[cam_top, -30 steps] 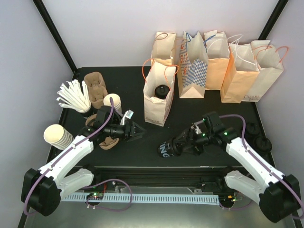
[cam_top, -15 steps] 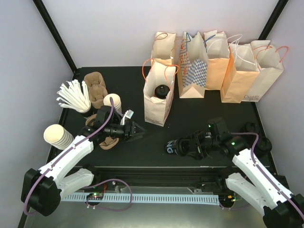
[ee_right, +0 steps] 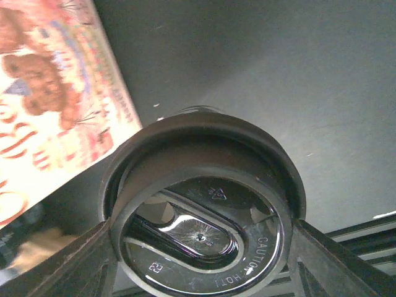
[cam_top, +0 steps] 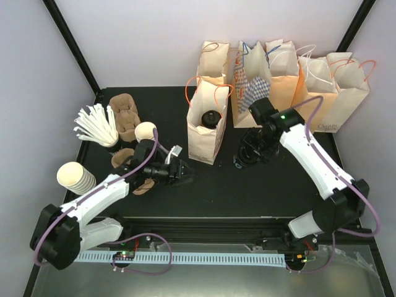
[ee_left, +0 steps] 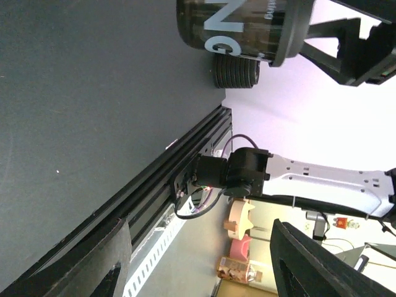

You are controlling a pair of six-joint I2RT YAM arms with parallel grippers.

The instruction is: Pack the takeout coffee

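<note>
Nearest, the left gripper (cam_top: 180, 172) hangs over the black table (cam_top: 204, 192), its fingers spread wide with nothing between them. Just left of it lies a brown pulp carrier (cam_top: 139, 184), and further left a stack of cream cups (cam_top: 75, 176). At the near right edge sit a few black lids (cam_top: 337, 179).

Further in, the right gripper (cam_top: 246, 156) is clamped on the takeout coffee (ee_left: 238, 25), a dark cup with pale lettering (the left wrist view shows it best). The gripper's fingers sit either side of the cup's black lid (ee_right: 201, 238), which faces up. The cup stands upright just right of the open paper bag (cam_top: 203, 145); I cannot tell whether its base touches the table. That bag holds another black-lidded cup (cam_top: 211, 117).

On the far left are a bunch of white stirrers (cam_top: 96, 125) and more carriers (cam_top: 124, 111). A row of paper bags (cam_top: 309, 93) stands along the far wall.
</note>
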